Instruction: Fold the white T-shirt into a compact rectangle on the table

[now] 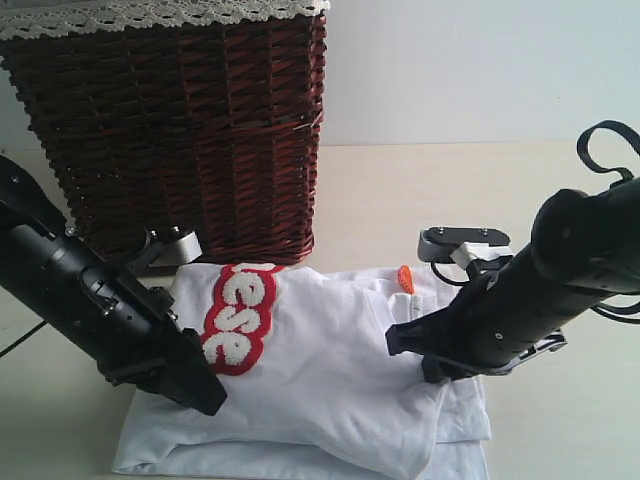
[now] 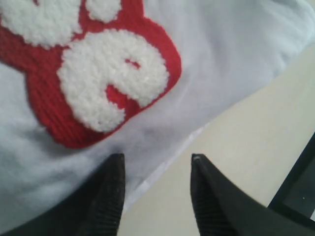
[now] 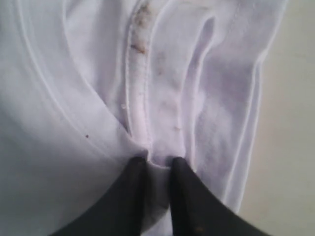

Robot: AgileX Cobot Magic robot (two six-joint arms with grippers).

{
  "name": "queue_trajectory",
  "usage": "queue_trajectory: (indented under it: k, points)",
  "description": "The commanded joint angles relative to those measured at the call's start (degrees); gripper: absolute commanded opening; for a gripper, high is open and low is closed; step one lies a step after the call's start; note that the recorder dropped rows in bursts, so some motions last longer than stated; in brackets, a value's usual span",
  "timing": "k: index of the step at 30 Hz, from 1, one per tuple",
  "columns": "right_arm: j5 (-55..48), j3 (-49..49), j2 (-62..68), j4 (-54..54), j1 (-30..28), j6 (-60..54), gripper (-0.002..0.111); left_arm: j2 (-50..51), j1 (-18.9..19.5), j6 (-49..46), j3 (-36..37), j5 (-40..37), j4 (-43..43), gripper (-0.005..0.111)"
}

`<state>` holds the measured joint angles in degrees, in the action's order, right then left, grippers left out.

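The white T-shirt [image 1: 320, 370] lies partly folded in layers on the table [image 1: 560, 430], its red band with fuzzy white letters [image 1: 238, 318] facing up on the left. My left gripper [image 1: 205, 392] is open at the shirt's left edge; in the left wrist view [image 2: 157, 160] one finger rests over the cloth, the other over bare tabletop, the hem [image 2: 167, 160] between them. My right gripper [image 1: 400, 343] is shut on a bunched fold of the T-shirt [image 3: 157, 162] by a stitched seam [image 3: 135, 73], near the collar side.
A dark red-brown wicker basket [image 1: 180, 130] with lace trim stands close behind the shirt at the back left. An orange tag [image 1: 405, 278] shows at the collar. Pale tabletop extends right of the shirt and behind it.
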<state>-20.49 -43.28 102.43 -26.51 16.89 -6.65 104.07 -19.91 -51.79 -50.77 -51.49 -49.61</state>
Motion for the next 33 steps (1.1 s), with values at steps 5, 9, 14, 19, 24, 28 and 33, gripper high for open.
queue_trajectory:
  k: [5, 9, 14, 19, 24, 28, 33]
  points:
    - [1.0, -3.5, -1.5, -2.4, 0.0, -5.7, 0.0, 1.4, -0.1, -0.2, 0.1, 0.2, 1.0, 0.042]
    - [1.0, -6.1, -4.9, 3.6, 0.0, -2.9, 0.0, 3.0, -0.1, 0.7, 0.1, 0.2, 2.1, 0.042]
    - [-0.7, -7.1, -5.3, 16.7, 0.0, 5.5, 0.0, 4.6, -0.1, 1.1, 0.1, 0.4, 2.1, 0.042]
    - [-5.3, -7.1, -2.5, 34.4, 0.0, 19.7, 0.018, 4.1, -0.1, 1.1, -0.8, -4.7, 0.8, 0.042]
    - [-7.6, -7.1, -4.6, 47.7, 0.0, 30.8, 0.047, 0.6, -0.1, 1.1, -3.4, -9.0, -1.2, 0.042]
    - [-6.5, -7.1, -9.1, 48.5, 0.0, 36.0, 0.043, -2.4, -0.1, -0.2, -4.7, -3.4, -3.7, 0.042]
    - [-6.8, -7.1, -8.3, 3.5, 3.2, -9.0, 0.0, 1.0, -0.1, -1.9, -4.7, 11.3, -9.4, 0.042]
